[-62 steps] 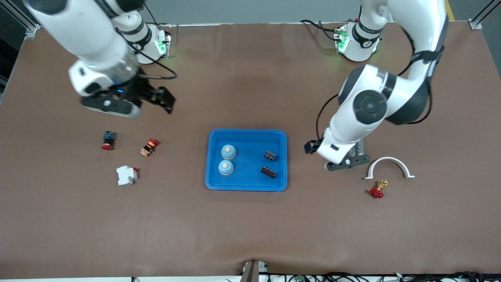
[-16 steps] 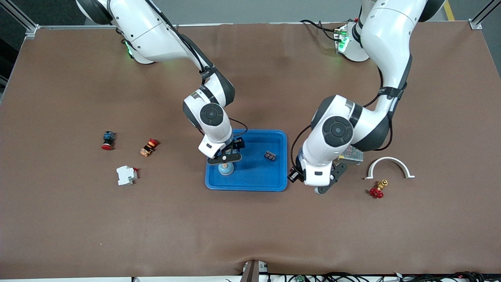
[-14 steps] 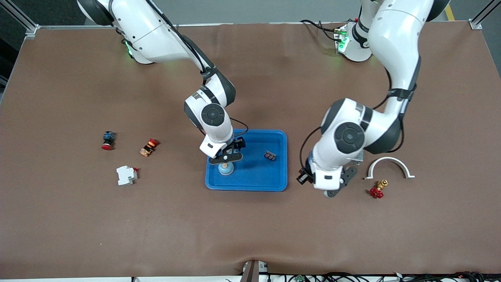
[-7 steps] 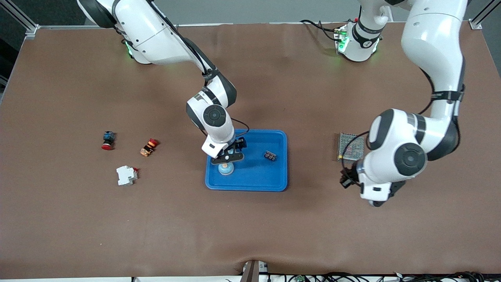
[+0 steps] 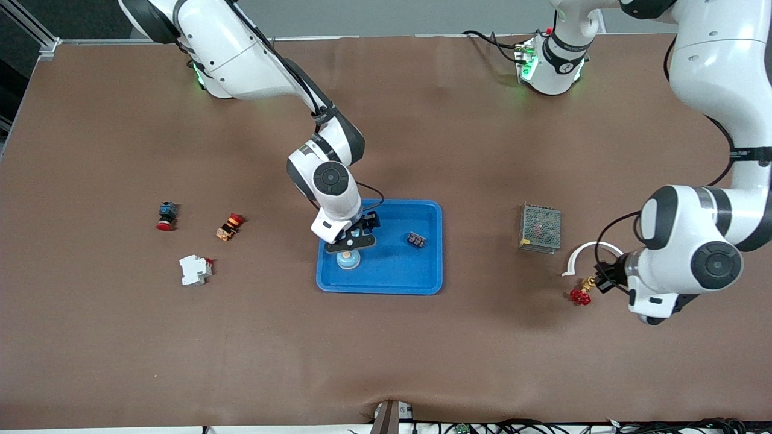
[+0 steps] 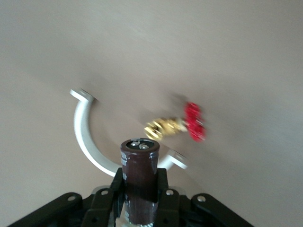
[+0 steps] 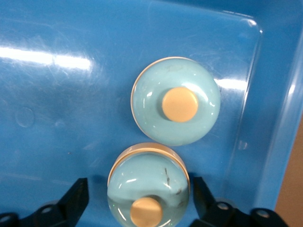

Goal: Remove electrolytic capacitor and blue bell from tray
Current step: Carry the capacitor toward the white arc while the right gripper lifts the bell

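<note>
**One bell flanked, one capacitor out over the tabletop**

The right pincer (image 7: 140, 201) is down in the tray (image 5: 422, 283), in the middle of the front view. Its jaws stand wide, one finger (image 7: 75, 198) on each side of a blue bell (image 7: 149, 182). I cannot tell whether the pads touch it. I'd want them to close squarely across the dome and lift straight up, because the second bell (image 7: 176, 100) sits just beside it and near the tray's corner. A slanted pull could knock it.

The left pincer (image 6: 140, 191) is clamped on the electrolytic capacitor (image 6: 139, 172), held upright. It hangs over the tabletop (image 5: 386, 361), well apart from the tray, by the white curved clamp (image 6: 85, 135) and the brass valve (image 6: 175, 126). To my eye it should come down on bare tabletop clear of both.

In the front view the right pincer covers the flanked bell, and only the nearer one shows. The left arm's own wrist hides its pincer there. A small dark part (image 5: 415, 239) lies in the tray, too small to name.
</note>
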Motion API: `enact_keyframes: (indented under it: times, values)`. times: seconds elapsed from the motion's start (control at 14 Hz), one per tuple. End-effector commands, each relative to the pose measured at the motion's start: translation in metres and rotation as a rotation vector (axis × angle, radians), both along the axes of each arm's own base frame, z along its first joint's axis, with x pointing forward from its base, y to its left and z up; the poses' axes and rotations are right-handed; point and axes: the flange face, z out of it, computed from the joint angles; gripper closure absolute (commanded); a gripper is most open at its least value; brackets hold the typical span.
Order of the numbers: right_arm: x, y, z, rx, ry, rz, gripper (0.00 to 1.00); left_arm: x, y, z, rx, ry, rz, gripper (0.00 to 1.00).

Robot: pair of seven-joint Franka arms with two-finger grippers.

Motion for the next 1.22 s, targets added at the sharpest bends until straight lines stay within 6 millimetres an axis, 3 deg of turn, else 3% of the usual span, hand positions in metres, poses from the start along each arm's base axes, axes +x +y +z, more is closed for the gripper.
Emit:
enact_keyframes:
  times: [0.0,0.14,0.29,0.5,0.72,0.79,0.86,0.93,1.07,1.15]
  values:
    - [-0.001,0.002,-0.001,-0.003,-0.011,0.011,0.26,0.001,0.035,-0.011,0.001,0.000,-0.060,1.00]
    - [-0.001,0.002,-0.001,-0.003,-0.011,0.011,0.40,0.003,0.054,-0.027,-0.011,-0.007,-0.080,1.00]
    - [-0.001,0.002,-0.001,-0.003,-0.011,0.010,0.61,0.006,0.071,-0.049,-0.026,-0.026,-0.096,1.00]
    - [-0.001,0.002,-0.001,-0.006,-0.007,0.010,0.64,0.007,0.080,-0.087,-0.035,-0.037,-0.092,1.00]
    - [-0.001,0.005,0.006,-0.004,-0.010,0.009,0.64,0.004,0.088,-0.102,0.009,-0.022,-0.116,1.00]
    - [-0.002,0.007,0.010,-0.003,-0.013,0.017,0.64,0.004,0.091,-0.105,0.009,-0.024,-0.111,0.95]
    - [-0.003,0.008,0.019,-0.014,0.000,0.019,0.64,0.004,0.093,-0.108,0.007,-0.030,-0.107,0.84]
    - [-0.004,0.008,0.032,-0.032,0.021,0.016,0.64,0.004,0.092,-0.109,0.007,-0.033,-0.103,0.71]
    - [-0.003,0.006,0.067,-0.046,0.034,0.017,0.64,0.005,0.087,-0.112,0.001,-0.032,-0.095,0.58]
    - [-0.002,0.002,0.086,-0.054,0.043,0.019,0.64,0.006,0.084,-0.111,-0.001,-0.034,-0.096,0.38]
